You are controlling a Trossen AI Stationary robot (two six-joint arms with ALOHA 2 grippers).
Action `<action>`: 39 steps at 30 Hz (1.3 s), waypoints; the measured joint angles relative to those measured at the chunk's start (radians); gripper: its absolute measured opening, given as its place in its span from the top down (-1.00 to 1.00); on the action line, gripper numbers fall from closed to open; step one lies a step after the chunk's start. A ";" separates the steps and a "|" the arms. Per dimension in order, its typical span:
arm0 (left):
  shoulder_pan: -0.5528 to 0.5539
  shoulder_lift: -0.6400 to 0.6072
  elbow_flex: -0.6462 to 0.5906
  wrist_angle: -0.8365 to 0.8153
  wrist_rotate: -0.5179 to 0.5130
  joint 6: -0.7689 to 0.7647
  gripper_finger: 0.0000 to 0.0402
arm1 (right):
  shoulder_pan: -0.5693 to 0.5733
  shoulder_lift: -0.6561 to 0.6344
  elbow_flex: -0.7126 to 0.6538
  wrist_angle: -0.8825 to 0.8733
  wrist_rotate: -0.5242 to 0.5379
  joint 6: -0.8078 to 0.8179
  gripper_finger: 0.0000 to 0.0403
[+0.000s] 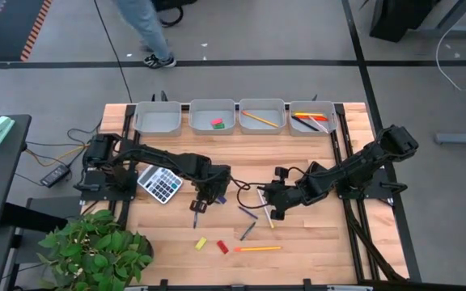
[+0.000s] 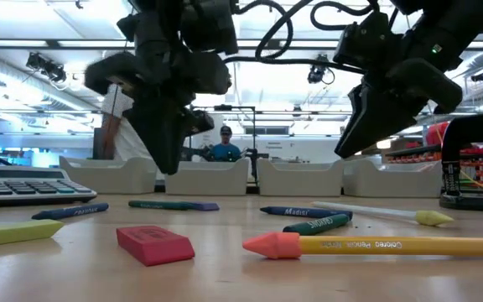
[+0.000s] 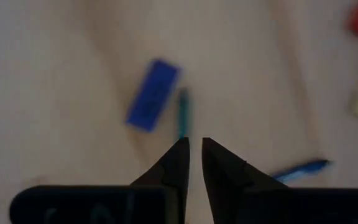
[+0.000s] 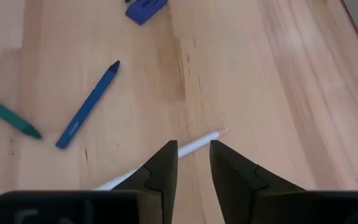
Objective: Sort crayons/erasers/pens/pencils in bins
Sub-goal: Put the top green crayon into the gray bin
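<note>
Two arms low over mid-table.

Right gripper (image 4: 193, 163): fingers slightly parted, holding nothing, straddling thin pale pencil (image 4: 194, 145). In high view pencil (image 1: 266, 215) lies just at 6 o'clock of the gripper, long axis about 11-to-5.

Risk: narrow gap, thin stick; fingers may clip it, rolling it into blue crayon (image 4: 88, 104) nearby.

Left gripper (image 3: 191, 163): nearly closed, empty, over teal crayon (image 3: 183, 114) beside blue eraser block (image 3: 152, 94).

Four light-grey plastic bins (image 1: 158, 125) at 12 o'clock edge, close together.
</note>
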 joint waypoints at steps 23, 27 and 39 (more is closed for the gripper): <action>-0.006 0.002 0.001 0.089 -0.078 -0.165 0.59 | -0.177 -0.024 0.012 0.143 0.075 -0.258 0.49; -0.007 0.002 0.001 0.100 -0.117 -0.165 0.58 | -0.171 -0.024 0.012 0.139 0.075 -0.256 0.49; -0.007 0.003 0.001 0.106 -0.147 -0.155 0.57 | -0.171 -0.053 0.012 0.066 0.091 -0.251 0.49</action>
